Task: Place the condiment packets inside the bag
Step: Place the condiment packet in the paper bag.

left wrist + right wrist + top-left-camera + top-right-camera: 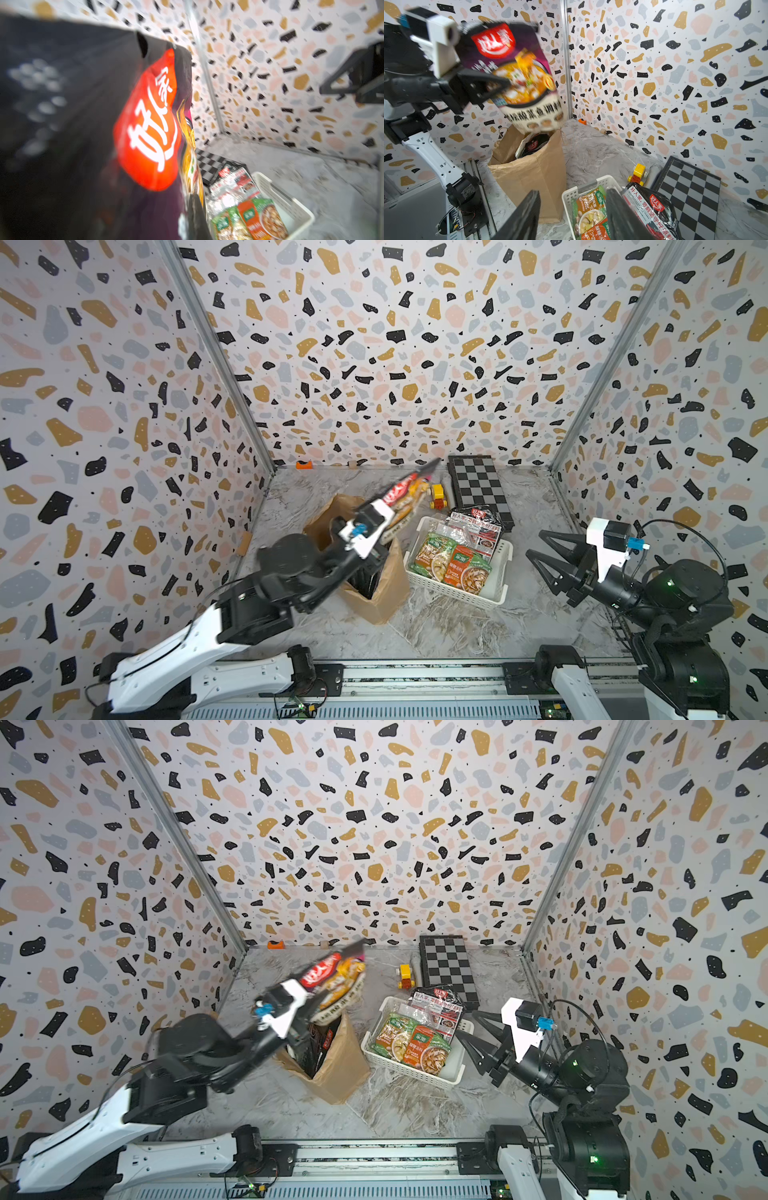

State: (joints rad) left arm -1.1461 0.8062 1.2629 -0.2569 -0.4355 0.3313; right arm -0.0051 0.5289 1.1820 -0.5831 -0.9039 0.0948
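Observation:
My left gripper (384, 526) is shut on a large black-and-red condiment packet (409, 491) (332, 977) (525, 79), which tilts in the air over the open mouth of the tan paper bag (384, 593) (343, 1069) (529, 172). The packet (145, 124) fills the left half of the left wrist view, with one dark finger (196, 216) pressed against it. Dark packets (533, 143) lie inside the bag. Green-and-orange packets (453, 564) (589, 207) and a black-and-red one (478, 526) rest in the white basket (496, 593). My right gripper (534, 543) (572, 192) hangs open and empty just right of the basket.
A folded chessboard (478, 485) lies at the back right, touching the basket's far side. A small yellow-and-red toy (438, 497) sits beside it. A small orange piece (304, 465) rests against the back wall. Patterned walls enclose three sides.

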